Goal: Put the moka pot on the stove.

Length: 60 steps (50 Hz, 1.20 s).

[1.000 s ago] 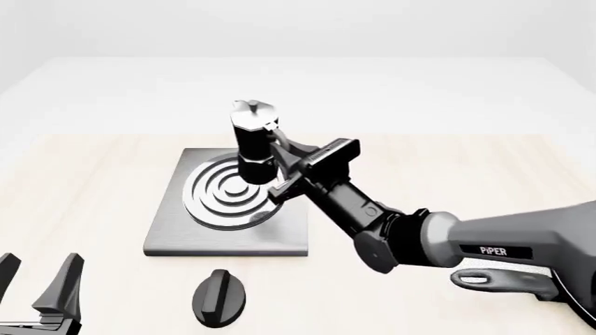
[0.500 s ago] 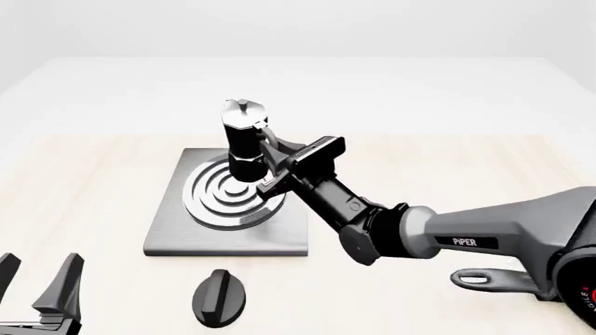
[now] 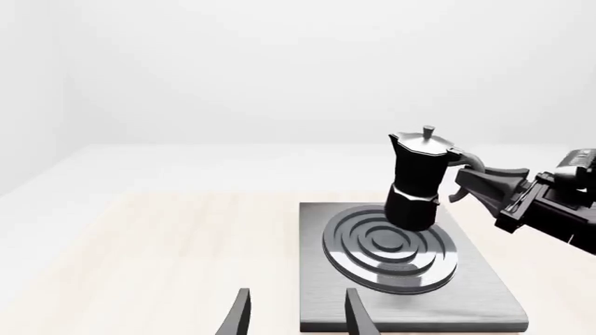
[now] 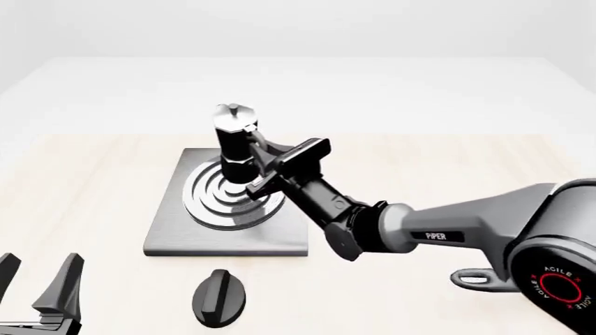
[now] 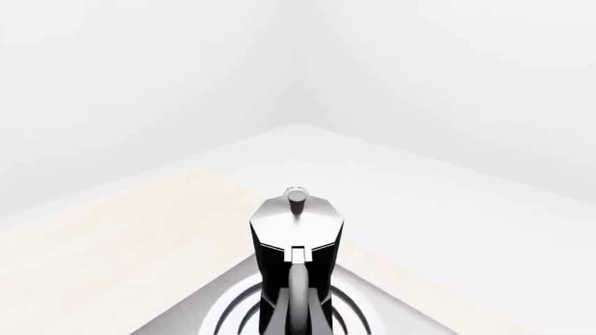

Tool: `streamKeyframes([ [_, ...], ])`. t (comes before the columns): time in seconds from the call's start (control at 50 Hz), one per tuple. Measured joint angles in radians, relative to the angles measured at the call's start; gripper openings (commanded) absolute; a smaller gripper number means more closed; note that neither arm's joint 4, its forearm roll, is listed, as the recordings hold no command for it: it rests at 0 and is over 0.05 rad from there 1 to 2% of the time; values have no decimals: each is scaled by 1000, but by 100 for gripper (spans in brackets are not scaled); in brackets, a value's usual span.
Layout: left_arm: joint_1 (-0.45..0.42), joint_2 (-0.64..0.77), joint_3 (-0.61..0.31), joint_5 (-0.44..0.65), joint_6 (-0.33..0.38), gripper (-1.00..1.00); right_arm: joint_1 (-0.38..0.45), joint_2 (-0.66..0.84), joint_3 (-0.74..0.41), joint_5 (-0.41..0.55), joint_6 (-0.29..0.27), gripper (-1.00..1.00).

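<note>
The moka pot (image 4: pixel 234 143), black waisted body with a silver lid and knob, stands upright over the ring burner (image 4: pixel 223 202) of the grey stove slab (image 4: pixel 177 234). I cannot tell whether its base touches the rings. My right gripper (image 4: pixel 262 158) is shut on the pot's side handle, reaching in from the right. In the left wrist view the pot (image 3: pixel 416 183) is over the far part of the burner (image 3: pixel 391 251), with the right gripper (image 3: pixel 478 183) beside it. The right wrist view looks down on the lid (image 5: pixel 296 222). My left gripper (image 4: pixel 39 289) is open and empty at the front left.
A small black oval knob (image 4: pixel 220 298) lies on the white table in front of the stove slab. The right arm (image 4: pixel 437 230) stretches across the table's right half, above the slab's right edge. The left gripper's fingertips (image 3: pixel 241 317) show in its own view.
My right gripper has carried the moka pot to the left, from the burner's far right edge to nearer its middle. The left arm has not moved.
</note>
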Motion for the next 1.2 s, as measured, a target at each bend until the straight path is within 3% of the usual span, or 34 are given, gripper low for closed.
streamKeyframes([
  [1.2, 0, 0, 0, 0, 0, 100, 17, 145, -106, 30, -5, -100],
])
